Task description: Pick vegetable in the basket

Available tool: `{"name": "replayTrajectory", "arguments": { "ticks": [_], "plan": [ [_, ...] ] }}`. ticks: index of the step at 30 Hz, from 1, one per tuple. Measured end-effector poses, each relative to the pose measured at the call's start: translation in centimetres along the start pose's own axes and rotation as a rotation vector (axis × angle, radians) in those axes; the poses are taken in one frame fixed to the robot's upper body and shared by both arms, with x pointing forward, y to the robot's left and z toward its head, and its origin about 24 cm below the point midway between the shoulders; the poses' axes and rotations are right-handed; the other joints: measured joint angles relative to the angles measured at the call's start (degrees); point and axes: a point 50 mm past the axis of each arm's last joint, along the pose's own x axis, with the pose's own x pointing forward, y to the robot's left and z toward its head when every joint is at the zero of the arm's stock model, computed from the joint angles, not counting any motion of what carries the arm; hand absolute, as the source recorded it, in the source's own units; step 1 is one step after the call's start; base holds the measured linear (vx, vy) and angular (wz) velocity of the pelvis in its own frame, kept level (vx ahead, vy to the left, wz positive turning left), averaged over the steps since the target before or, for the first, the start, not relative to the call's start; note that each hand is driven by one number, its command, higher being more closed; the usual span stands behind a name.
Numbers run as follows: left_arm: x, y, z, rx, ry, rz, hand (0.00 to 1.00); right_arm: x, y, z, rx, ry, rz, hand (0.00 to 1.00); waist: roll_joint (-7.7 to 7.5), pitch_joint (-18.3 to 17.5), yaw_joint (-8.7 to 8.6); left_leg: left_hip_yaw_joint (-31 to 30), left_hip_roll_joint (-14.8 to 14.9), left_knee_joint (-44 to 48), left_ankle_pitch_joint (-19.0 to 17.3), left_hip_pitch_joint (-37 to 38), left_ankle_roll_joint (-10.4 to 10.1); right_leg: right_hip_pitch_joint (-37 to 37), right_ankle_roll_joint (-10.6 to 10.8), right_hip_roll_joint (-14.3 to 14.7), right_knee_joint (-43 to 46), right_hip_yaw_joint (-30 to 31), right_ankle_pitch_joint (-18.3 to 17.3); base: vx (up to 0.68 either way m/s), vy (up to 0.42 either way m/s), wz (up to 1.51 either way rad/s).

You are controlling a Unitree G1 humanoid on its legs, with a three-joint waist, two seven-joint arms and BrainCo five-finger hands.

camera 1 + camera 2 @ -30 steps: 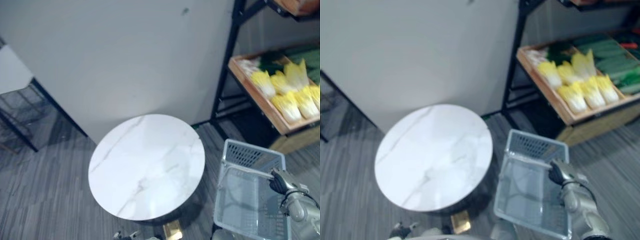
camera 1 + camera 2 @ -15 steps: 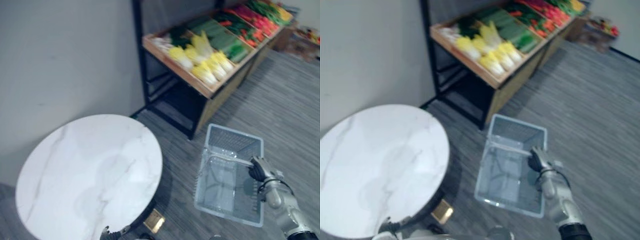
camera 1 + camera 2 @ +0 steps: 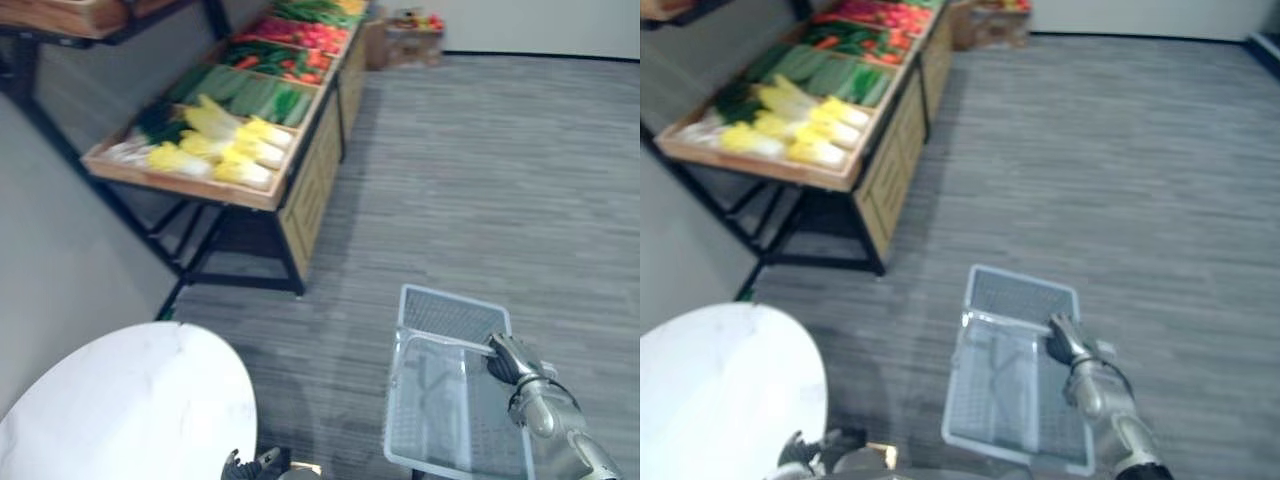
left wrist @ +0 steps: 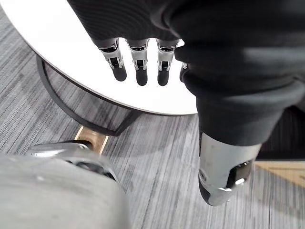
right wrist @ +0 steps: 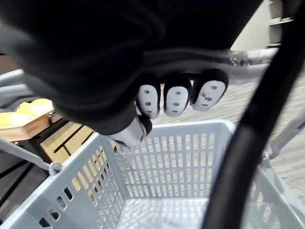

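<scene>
Vegetables (image 3: 230,130) sit far left, up on the wooden stand (image 3: 200,187): pale yellow cabbages (image 3: 175,158) at the near end, green ones (image 3: 255,95) behind them, red ones (image 3: 300,35) at the far end. All of them lie on the stand, well apart from the basket.

Below that, lower left, there's the round white table (image 3: 130,400) w/ a marble-look top. Just by its near edge is the left hand (image 4: 139,59). Its fingers are straight and hang down, the thumb is off to one side, and it's holding nothing. In the head views it shows at the bottom edge, beside the table.

Moving right across the grey striped carpet (image 3: 480,170), here's the basket (image 3: 455,318) at lower right. It's pale grey plastic w/ slotted walls. Its handle (image 3: 440,340) is up, running across the top from side to side.

At the handle's right end is the right hand (image 3: 508,362). The wrist view shows its fingers (image 5: 176,98) curled over the bar and clamped on it, w/ the thumb closing in from beneath. The basket's bottom hangs clear of the carpet.
</scene>
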Motion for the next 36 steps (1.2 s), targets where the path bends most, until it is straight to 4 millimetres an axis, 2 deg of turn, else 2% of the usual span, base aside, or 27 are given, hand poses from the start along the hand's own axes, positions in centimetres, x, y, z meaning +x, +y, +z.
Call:
{"name": "replayTrajectory", "arguments": {
  "ticks": [1,2,3,4,5,9,12,14,16,17,19,20,21,24,25,26,27,28,29,31,32,33,34,35,36],
  "plan": [
    [0.0,-0.1,0.0,0.001,0.000,-0.003,0.00,0.0,-0.1,0.0,0.000,0.002,-0.003,1.00,0.19,-0.18,0.03,-3.39,-0.85,-3.54,-2.07,1.91,-0.39,-1.25,0.76,0.40,-0.80,0.89,0.45,0.00,0.141,-0.63],
    [0.1,0.1,0.4,0.003,-0.014,-0.001,0.00,0.0,0.1,0.0,0.008,0.001,-0.001,1.00,-0.95,0.35,0.27,-3.91,-2.22,-3.23,-2.37,1.52,0.06,-1.27,0.99,-0.80,-2.38,1.04,1.20,0.01,0.192,-0.63],
    [0.1,0.3,0.3,0.008,-0.013,0.004,0.00,0.0,0.2,0.1,0.013,0.002,0.000,1.00,-1.04,0.55,0.76,-3.92,-2.96,-2.82,-2.56,1.45,0.33,-1.41,1.20,-1.36,-2.83,1.12,2.38,0.02,0.227,-0.65],
    [0.1,0.6,0.0,0.013,-0.007,0.008,0.00,0.0,0.2,0.2,0.017,-0.001,0.000,1.00,-1.48,0.54,1.49,-3.79,-3.94,-0.91,-3.11,1.21,0.66,-1.40,2.48,-2.07,-3.36,2.25,3.88,0.01,0.207,-0.53],
    [0.1,0.5,-0.1,0.014,-0.004,0.004,0.00,0.0,0.2,0.1,0.023,0.000,-0.001,1.00,-1.44,0.42,1.31,-3.63,-4.37,-0.05,-3.85,1.33,0.85,-1.23,2.91,-2.47,-3.40,2.92,4.17,0.00,0.148,-0.40],
    [0.0,-0.1,0.2,0.075,-0.029,-0.029,0.00,-0.3,0.9,-0.1,0.060,0.010,0.013,1.00,-0.26,0.41,1.20,-3.26,-5.04,-0.73,-4.41,1.64,1.53,-2.12,3.69,-2.81,-3.82,4.13,4.72,-0.01,0.060,-0.21],
    [-0.1,-0.5,-0.1,0.137,-0.029,-0.051,0.00,-0.2,0.9,0.0,0.088,0.015,-0.007,1.00,-0.43,0.50,1.46,-3.15,-5.26,-2.56,-4.85,2.76,1.63,-4.03,3.68,-1.87,-2.56,7.08,4.74,0.01,0.000,-0.53],
    [-0.1,-0.4,0.0,0.149,-0.033,-0.052,0.00,-0.1,1.0,-0.1,0.118,0.041,-0.031,1.00,-0.62,0.56,1.47,-2.33,-4.95,-2.40,-6.09,3.25,1.83,-6.91,3.10,-0.62,1.53,9.09,3.69,0.00,-0.005,-0.67],
    [0.0,-0.3,0.2,0.167,-0.042,-0.052,0.00,0.4,0.7,-0.2,0.141,0.069,-0.063,1.00,-1.29,1.88,1.47,0.00,-4.12,-2.67,-7.31,5.42,2.33,-11.63,1.32,0.88,12.26,5.74,2.36,-0.06,-0.048,-0.84],
    [0.1,-0.1,0.3,0.175,-0.045,-0.050,0.00,0.5,0.5,-0.3,0.146,0.078,-0.075,1.00,-1.61,2.35,1.43,0.76,-3.90,-2.76,-7.78,6.43,2.34,-12.48,0.74,0.87,14.88,3.82,2.00,-0.11,-0.074,-0.62],
    [0.2,0.3,0.3,0.199,-0.046,-0.045,0.00,0.2,0.7,-0.7,0.156,0.110,-0.080,1.00,-2.36,2.94,0.88,2.51,-3.94,-4.36,-8.13,9.47,2.99,-13.96,-0.66,-1.17,19.36,-4.58,1.02,-0.07,-0.068,-0.32],
    [0.2,0.5,0.2,0.202,-0.044,-0.041,0.00,0.0,1.0,-0.9,0.160,0.125,-0.078,1.00,-3.19,2.84,0.32,2.85,-4.12,-5.26,-7.67,10.33,3.03,-14.47,-2.23,-2.46,20.22,-8.69,-0.34,-0.02,-0.060,-0.10],
    [0.2,0.7,0.3,0.206,-0.047,-0.038,0.00,-0.1,1.2,-1.0,0.162,0.134,-0.076,1.00,-3.59,3.05,-0.18,2.83,-4.08,-5.66,-7.47,10.77,2.87,-14.63,-2.83,-3.12,20.01,-10.54,-0.95,0.00,-0.064,-0.08],
    [0.3,0.5,0.9,0.212,-0.063,-0.040,0.00,-0.1,1.6,-1.6,0.185,0.182,-0.085,1.00,-3.14,3.34,-0.20,2.80,-1.94,-6.82,-6.83,10.74,0.92,-16.45,-1.87,-3.58,14.71,-10.50,-0.19,0.09,-0.101,-0.01],
    [0.4,0.6,0.9,0.213,-0.063,-0.037,0.00,0.0,1.4,-1.8,0.187,0.193,-0.096,1.00,-3.18,3.37,-0.20,2.49,-0.86,-7.60,-7.00,11.16,-0.64,-16.61,-0.70,-3.99,11.05,-10.88,2.27,0.14,-0.177,0.05],
    [0.5,0.7,1.1,0.215,-0.067,-0.033,0.00,0.0,1.3,-2.0,0.187,0.199,-0.099,1.00,-3.40,3.37,-0.10,2.42,0.06,-7.91,-7.25,11.69,-1.46,-16.33,-1.00,-3.54,10.69,-12.55,5.04,0.20,-0.220,0.00],
    [0.4,0.1,1.3,0.208,-0.067,-0.045,0.00,0.1,1.2,-2.3,0.185,0.213,-0.100,1.00,-1.60,3.80,0.01,2.24,1.84,-8.74,-6.77,12.09,-2.25,-15.63,-1.44,-1.59,11.27,-13.87,4.01,0.24,-0.214,0.01],
    [0.4,-0.7,1.8,0.196,-0.082,-0.061,0.00,0.5,0.8,-2.3,0.191,0.230,-0.124,1.00,-0.73,4.63,0.01,1.39,2.61,-10.45,-4.62,12.89,-3.03,-17.77,-2.72,-1.09,16.31,-14.24,0.79,0.28,-0.276,0.04],
    [0.4,-1.2,2.1,0.190,-0.089,-0.071,0.00,0.8,0.1,-2.5,0.198,0.246,-0.156,1.00,-0.29,4.94,-0.27,0.55,3.35,-11.45,-3.66,14.12,-4.38,-19.42,-3.09,-1.20,21.85,-14.39,-2.97,0.21,-0.221,0.10],
    [0.5,-1.4,2.5,0.183,-0.101,-0.071,0.00,0.2,0.3,-3.2,0.204,0.282,-0.160,1.00,0.15,4.76,-0.74,-1.39,4.42,-8.96,-3.51,14.24,-4.58,-19.28,-3.46,-1.85,26.59,-16.11,-8.00,0.21,-0.234,0.39],
    [0.5,-1.4,2.5,0.176,-0.099,-0.066,0.00,-0.1,0.4,-3.5,0.206,0.294,-0.160,1.00,0.22,4.58,-1.28,-3.37,5.13,-3.74,-3.47,11.70,-4.53,-18.22,-3.42,-2.14,27.37,-17.21,-10.40,0.22,-0.236,0.57],
    [0.5,-1.4,2.5,0.170,-0.098,-0.063,0.00,-0.3,0.6,-3.6,0.206,0.298,-0.153,1.00,0.39,4.48,-1.52,-4.45,5.56,-0.17,-3.34,10.01,-4.32,-17.44,-3.49,-2.16,27.23,-17.91,-11.12,0.25,-0.284,0.49],
    [0.4,-1.4,2.3,0.158,-0.088,-0.057,0.00,-0.7,1.1,-3.7,0.206,0.307,-0.135,1.00,0.86,4.48,-1.67,-6.69,6.40,8.73,-2.38,5.91,-3.67,-15.54,-3.99,-1.89,26.58,-18.99,-12.18,0.21,-0.230,0.33],
    [0.4,-1.3,2.3,0.155,-0.087,-0.050,0.00,-1.0,1.4,-3.8,0.209,0.313,-0.126,1.00,1.07,4.50,-1.59,-7.75,6.84,13.58,-0.98,3.62,-3.39,-14.37,-4.15,-1.68,26.14,-19.41,-12.68,0.28,-0.256,0.38],
    [0.4,-1.1,1.9,0.152,-0.076,-0.043,0.00,-1.5,1.9,-4.1,0.212,0.326,-0.107,1.00,1.45,4.66,-1.53,-9.58,7.92,25.12,6.18,-1.48,-2.77,-10.42,-4.75,-1.03,24.57,-20.29,-13.84,0.22,-0.153,0.26]
  ]
}}
